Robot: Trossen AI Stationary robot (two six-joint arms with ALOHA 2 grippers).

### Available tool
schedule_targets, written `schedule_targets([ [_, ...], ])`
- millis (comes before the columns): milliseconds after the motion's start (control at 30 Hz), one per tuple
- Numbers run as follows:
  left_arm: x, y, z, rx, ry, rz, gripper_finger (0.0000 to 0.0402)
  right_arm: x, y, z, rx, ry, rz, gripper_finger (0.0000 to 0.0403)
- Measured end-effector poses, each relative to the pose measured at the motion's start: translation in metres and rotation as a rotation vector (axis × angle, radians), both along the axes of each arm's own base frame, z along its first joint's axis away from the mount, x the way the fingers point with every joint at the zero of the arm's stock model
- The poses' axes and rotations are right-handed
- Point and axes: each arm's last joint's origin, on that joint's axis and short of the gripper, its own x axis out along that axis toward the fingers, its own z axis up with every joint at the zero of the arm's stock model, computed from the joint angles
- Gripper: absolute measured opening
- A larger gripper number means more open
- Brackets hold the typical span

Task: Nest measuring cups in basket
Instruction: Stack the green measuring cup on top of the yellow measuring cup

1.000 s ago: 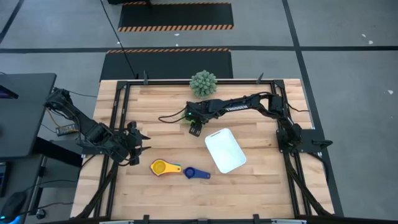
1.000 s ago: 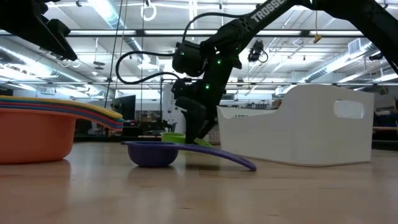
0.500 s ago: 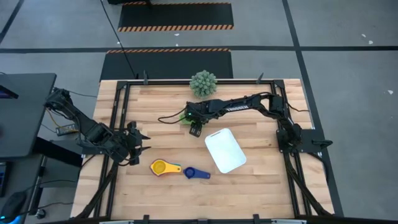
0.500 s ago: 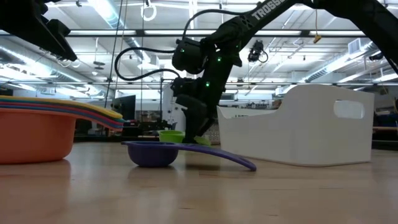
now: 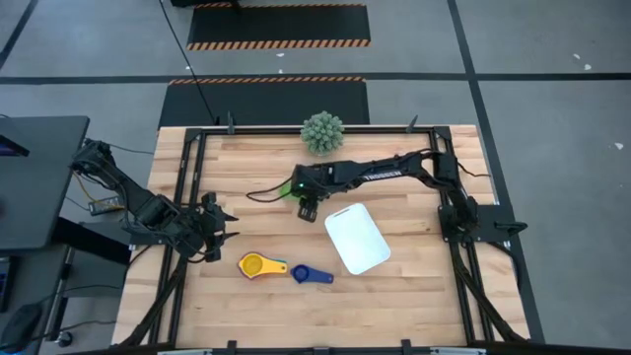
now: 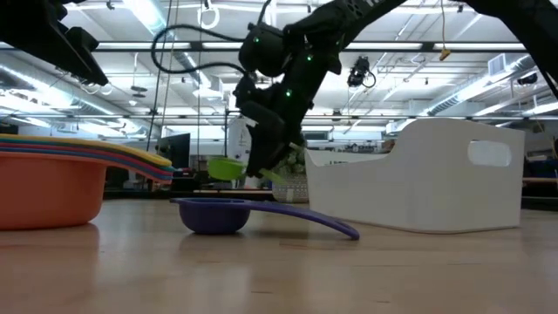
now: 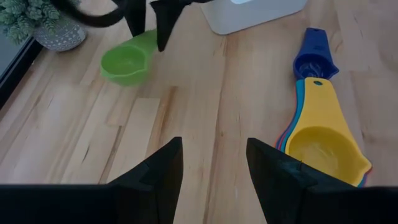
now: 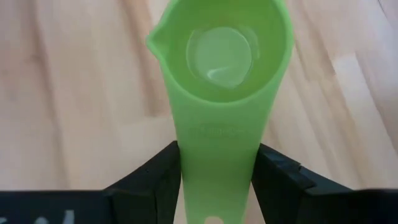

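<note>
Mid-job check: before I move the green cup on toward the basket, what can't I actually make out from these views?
- Basket contents: the low view shows only its outer wall; the high view is too small to tell.
- How many cups sit under the yellow cup: only coloured edges show in the left wrist view.
- Green cup handle end: cut off by the right wrist picture's edge, between the right gripper jaws.
- Left gripper: its wrist and arm lie outside its own view.
</note>
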Motion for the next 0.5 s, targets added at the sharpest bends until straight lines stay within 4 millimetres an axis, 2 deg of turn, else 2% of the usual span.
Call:
schedule_targets([
  [233,0.0,0.0,0.0,-0.005,0.003,-0.004,0.0182,0.005,0.03,0.002,0.012,-0.031,0.048,0.018],
  [333,0.001,-0.003,-0.003,0.007,0.046,-0.062,0.0183,0.007,0.044,0.006,0.021,-0.041,0.068,0.018],
  [500,0.01,-0.009,-0.022,0.09,0.078,-0.116,0.0183,0.008,0.065,0.007,0.055,-0.054,0.124,0.018],
])
